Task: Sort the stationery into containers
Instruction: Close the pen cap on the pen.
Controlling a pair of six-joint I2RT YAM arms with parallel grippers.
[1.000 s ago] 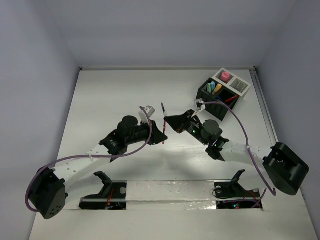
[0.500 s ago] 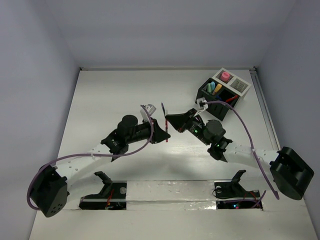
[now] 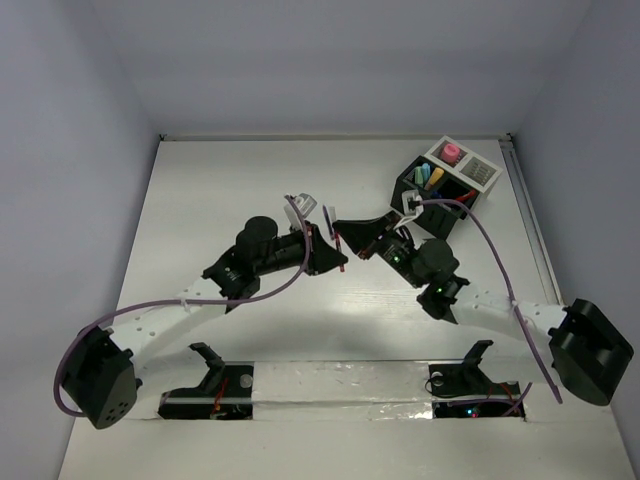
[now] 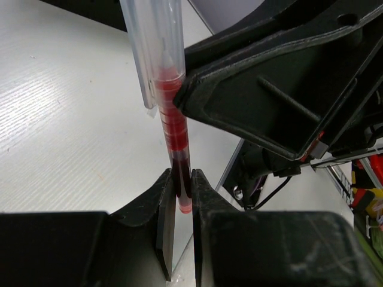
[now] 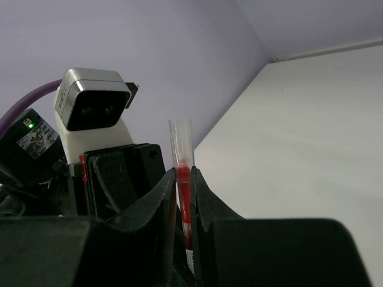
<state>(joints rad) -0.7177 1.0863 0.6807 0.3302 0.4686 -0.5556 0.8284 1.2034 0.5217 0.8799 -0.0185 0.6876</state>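
Red ink fills the thin, clear barrel of the pen [image 4: 172, 113], its transparent clip end sticking out. It sits near mid-table, clamped at once by the left gripper [image 4: 182, 181] and the right gripper [image 5: 184, 174]. The black organizer box [image 3: 404, 186] stands at far right.

No readable text is appearing in any view. A small pale sticker [image 5: 31, 142] is sitting on the left arm's black housing [image 5: 13, 164] at the left edge of the right wrist view, its print too blurred to read. The red pen [image 4: 173, 119] is showing no lettering.
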